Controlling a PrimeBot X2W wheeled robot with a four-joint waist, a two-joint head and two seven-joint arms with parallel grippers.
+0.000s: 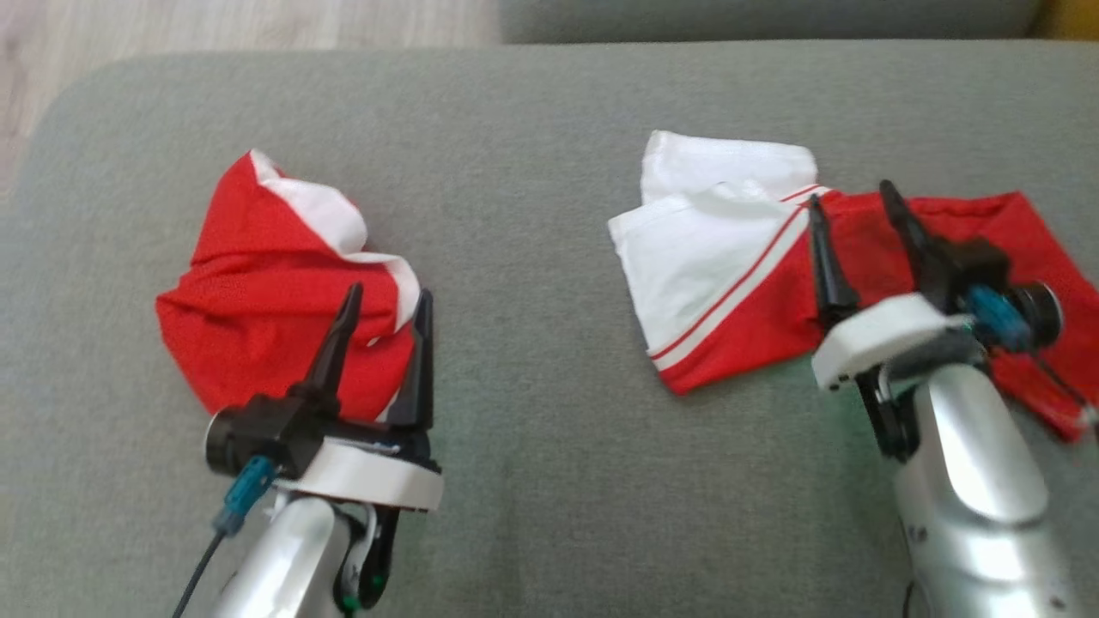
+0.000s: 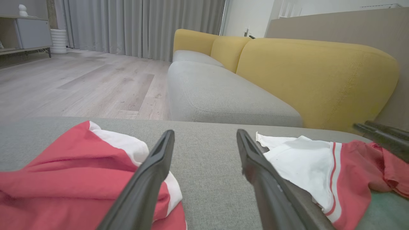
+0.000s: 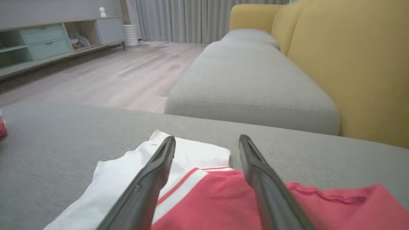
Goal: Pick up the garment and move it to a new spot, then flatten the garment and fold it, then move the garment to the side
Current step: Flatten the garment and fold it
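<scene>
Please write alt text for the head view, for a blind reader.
Two red-and-white garments lie apart on a grey cushion: a crumpled garment at left, a flatter garment at right. The open left gripper and open right gripper each point over one, holding nothing.

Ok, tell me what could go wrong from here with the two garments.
The crumpled garment at the open left hand is bunched: a pinch may catch one layer only. The open right hand sits low over the other garment and could snag it.
</scene>
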